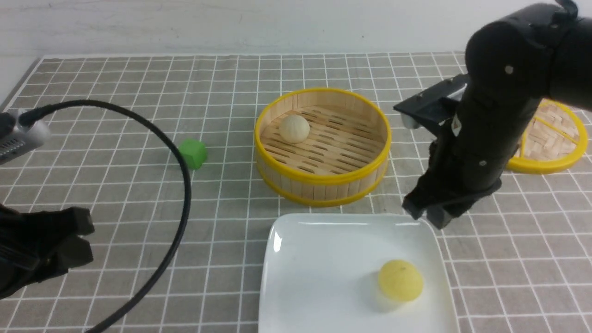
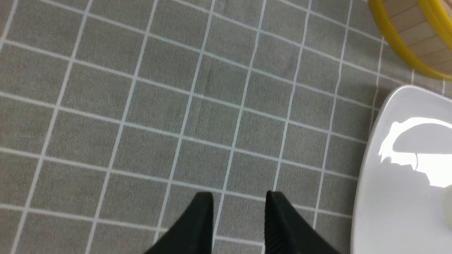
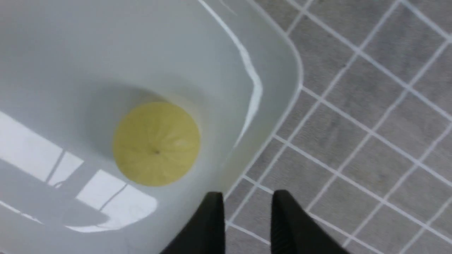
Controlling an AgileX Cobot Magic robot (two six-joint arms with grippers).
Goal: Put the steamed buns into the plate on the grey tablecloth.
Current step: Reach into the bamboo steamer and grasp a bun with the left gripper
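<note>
The yellow bun (image 1: 400,280) is round, with no long axis, pleated crown up, and it sits in the plate (image 1: 323,220) toward its right side. The cream bun (image 1: 294,128), equally round, lies in the bamboo basket (image 1: 323,179) just beyond the plate's far edge. Everything rests on the grey tablecloth (image 1: 138,78) ruled in thin white lines, with a pale wall behind. My right gripper (image 1: 426,217) hangs over the plate's far right corner, fingers slightly parted and empty, apart from the yellow bun, and my left gripper (image 2: 239,199), fingers spread on nothing, hovers well off the plate's left side.
</note>
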